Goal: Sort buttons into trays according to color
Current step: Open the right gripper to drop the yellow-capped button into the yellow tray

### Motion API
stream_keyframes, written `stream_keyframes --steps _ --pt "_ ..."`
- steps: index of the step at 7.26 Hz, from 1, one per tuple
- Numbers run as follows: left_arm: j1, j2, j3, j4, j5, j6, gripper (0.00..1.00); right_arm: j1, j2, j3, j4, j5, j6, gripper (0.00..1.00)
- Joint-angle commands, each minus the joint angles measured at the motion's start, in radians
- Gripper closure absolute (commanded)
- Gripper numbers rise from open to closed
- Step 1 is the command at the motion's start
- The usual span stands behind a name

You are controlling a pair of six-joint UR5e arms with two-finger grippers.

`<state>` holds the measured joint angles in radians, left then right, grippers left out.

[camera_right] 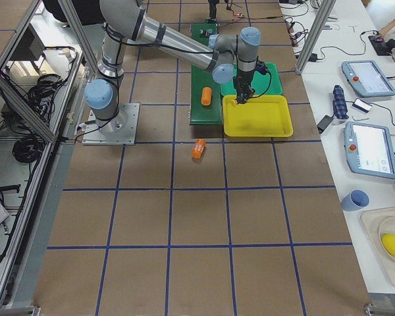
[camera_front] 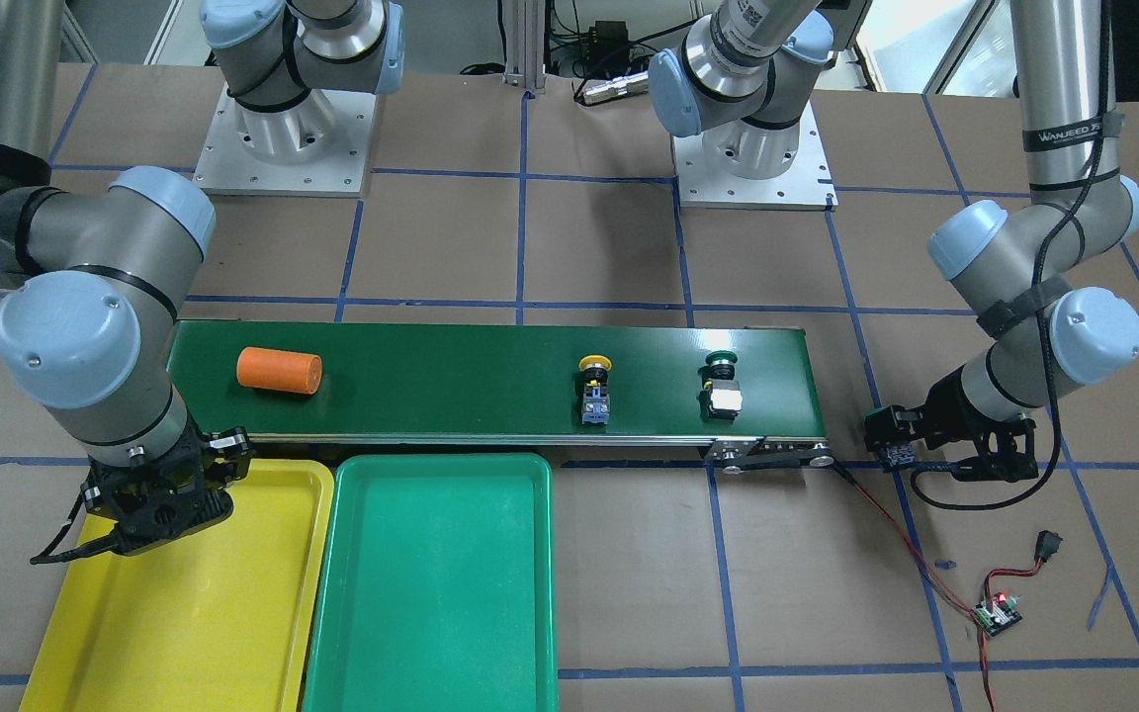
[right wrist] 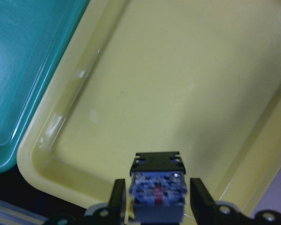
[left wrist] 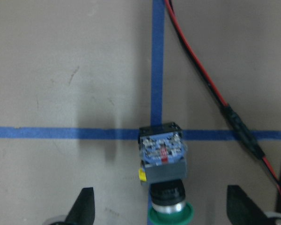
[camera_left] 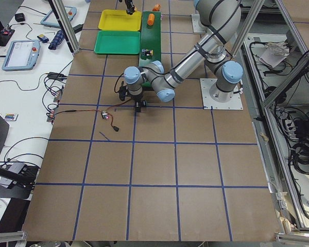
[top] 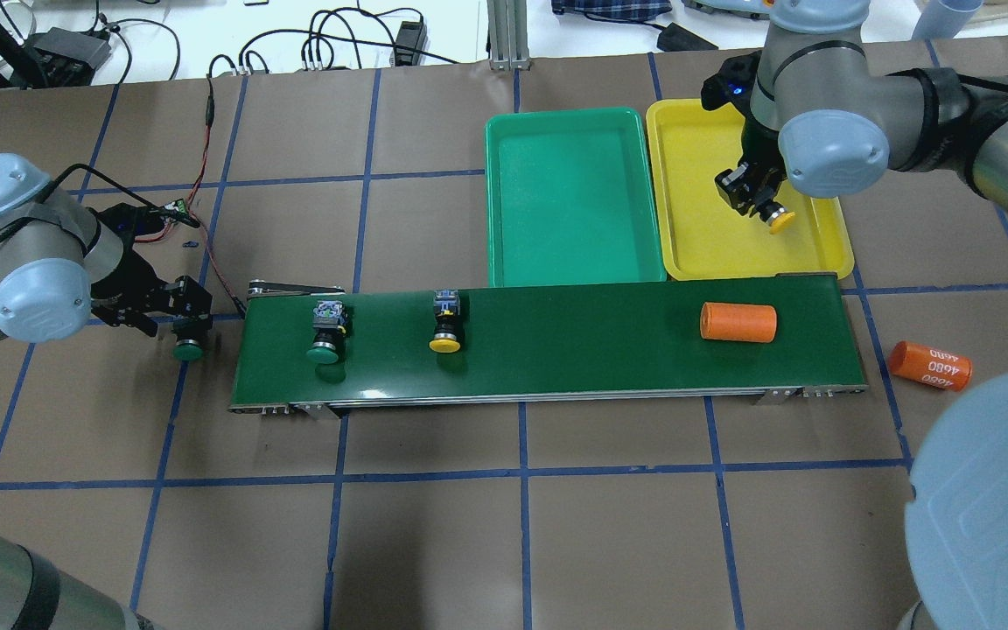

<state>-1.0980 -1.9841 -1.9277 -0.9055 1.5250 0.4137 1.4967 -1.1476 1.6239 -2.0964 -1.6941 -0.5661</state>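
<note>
Risk: right fingers (right wrist: 197, 199) let go near rim, yellow button (right wrist: 158, 187) bounces out of yellow tray (right wrist: 178, 70).
Right fingers opening around button body, low middle of wrist frame, over tray.
Risk: left fingers (left wrist: 83, 208) close off-centre, knock green button (left wrist: 164, 161) away.
Left fingers spread wide, touching nothing; green button lies between them on surface (left wrist: 61, 70), low in frame.

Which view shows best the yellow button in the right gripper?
The overhead exterior view: the yellow button shows its cap, sticking out of the right gripper over the yellow tray. The right wrist view shows only its body. The front-facing view hides it; the side views show it too small.
</note>
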Motion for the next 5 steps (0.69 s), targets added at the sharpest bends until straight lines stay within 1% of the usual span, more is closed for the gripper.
stream_keyframes --steps 1,2,3,4,5 --pt "0.0 -0.015 0.004 -0.003 0.003 0.0 1.0 -0.006 0.005 0.005 0.002 0.028 0.003 0.0" --pt "-0.002 0.008 0.003 -0.015 0.001 0.001 1.0 0.002 -0.001 0.008 0.009 0.028 0.008 0.0" --pt "-0.003 0.033 0.01 -0.053 0.0 0.001 1.0 0.014 -0.026 0.011 0.013 0.034 0.062 0.0" --pt "-0.008 0.077 0.01 -0.078 0.0 0.001 1.0 0.058 -0.062 0.017 0.057 0.06 0.175 0.0" --pt "-0.022 0.135 0.009 -0.113 0.0 0.001 1.0 0.135 -0.099 0.017 0.091 0.062 0.327 0.0"
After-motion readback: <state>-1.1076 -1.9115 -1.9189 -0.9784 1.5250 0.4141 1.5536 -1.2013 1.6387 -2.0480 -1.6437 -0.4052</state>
